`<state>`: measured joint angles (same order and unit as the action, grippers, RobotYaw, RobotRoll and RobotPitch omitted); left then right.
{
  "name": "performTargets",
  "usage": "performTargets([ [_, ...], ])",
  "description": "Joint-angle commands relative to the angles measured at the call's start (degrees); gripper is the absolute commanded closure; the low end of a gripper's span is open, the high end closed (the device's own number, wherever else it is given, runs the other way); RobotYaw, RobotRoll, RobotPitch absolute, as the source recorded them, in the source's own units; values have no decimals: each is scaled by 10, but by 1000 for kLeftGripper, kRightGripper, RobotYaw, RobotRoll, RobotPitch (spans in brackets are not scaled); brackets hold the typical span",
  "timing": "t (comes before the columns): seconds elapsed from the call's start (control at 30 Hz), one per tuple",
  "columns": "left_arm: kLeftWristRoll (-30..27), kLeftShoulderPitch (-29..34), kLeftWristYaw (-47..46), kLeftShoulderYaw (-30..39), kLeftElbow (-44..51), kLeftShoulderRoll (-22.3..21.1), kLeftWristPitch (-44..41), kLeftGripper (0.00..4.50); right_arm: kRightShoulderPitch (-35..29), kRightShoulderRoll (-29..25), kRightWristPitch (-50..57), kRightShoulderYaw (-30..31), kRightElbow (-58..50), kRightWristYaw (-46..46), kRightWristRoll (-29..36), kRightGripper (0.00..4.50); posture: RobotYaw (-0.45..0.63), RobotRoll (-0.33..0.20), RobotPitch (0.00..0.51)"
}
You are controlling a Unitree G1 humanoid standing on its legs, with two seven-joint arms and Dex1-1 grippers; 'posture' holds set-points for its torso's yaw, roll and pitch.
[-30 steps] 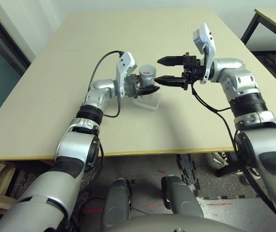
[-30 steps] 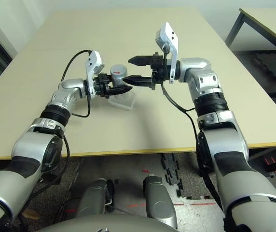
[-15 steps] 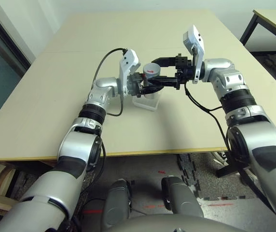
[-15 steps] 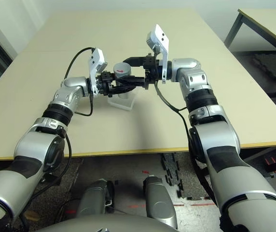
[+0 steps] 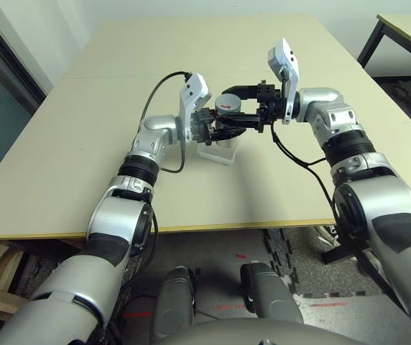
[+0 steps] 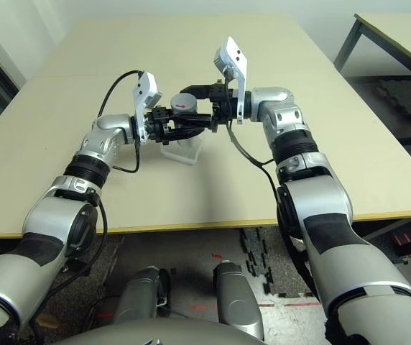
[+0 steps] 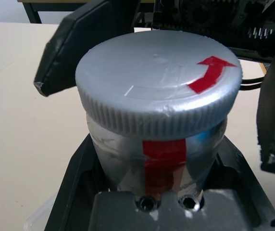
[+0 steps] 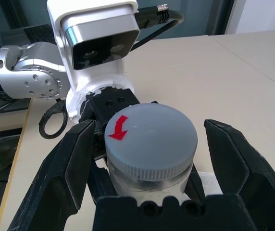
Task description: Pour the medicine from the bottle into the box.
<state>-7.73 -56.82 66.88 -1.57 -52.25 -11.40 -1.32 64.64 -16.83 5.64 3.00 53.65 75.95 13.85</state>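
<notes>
At the left of the scene, the left end effector (image 5: 220, 131) reaches in from the robot's left side toward the middle of the pale desk (image 5: 83, 115), its black fingers pinched tight on the body of the bottle (image 7: 159, 159), which it holds upright above the surface. The bottle is silvery grey with a red vertical stripe down its side, and it carries a ribbed grey cap (image 7: 159, 79) marked with a curved red arrow; the cap is on. Directly under and just behind the held bottle, the box (image 5: 218, 150), a shallow tray of clear plastic, sits on the desk near its centre; whether anything lies inside it cannot be told, and the medicine is not visible through the capped bottle. To the right, the right end effector (image 8: 152, 159) comes in level from the opposite side, its two black fingers (image 8: 63, 168) spread wide and standing on either side of the cap, with a gap showing between each finger and the cap's ribbed edge. Farther right, beyond the desk's edge, the corner of a second table (image 5: 407, 29) with dark legs stands over a dark floor.
</notes>
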Motion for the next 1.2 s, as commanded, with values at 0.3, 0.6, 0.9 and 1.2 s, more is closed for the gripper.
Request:
performTargets([
  [0.3, -1, 14, 9, -11, 24, 1, -12, 1820, 11, 2, -10, -6, 13, 18, -5, 1888, -200, 0, 50],
  [0.6, -5, 15, 22, -13, 27, -4, -23, 1820, 7, 1, -26, -4, 1, 123, 13, 1888, -198, 0, 49],
  [0.9, -9, 20, 31, -15, 34, -6, -33, 1820, -11, -8, -67, 77, -46, 166, 52, 1888, -193, 0, 47],
  [1.2, -15, 23, 46, -9, 40, -10, -44, 1818, -9, -35, -98, 197, -74, 166, 130, 1887, -170, 0, 50],
])
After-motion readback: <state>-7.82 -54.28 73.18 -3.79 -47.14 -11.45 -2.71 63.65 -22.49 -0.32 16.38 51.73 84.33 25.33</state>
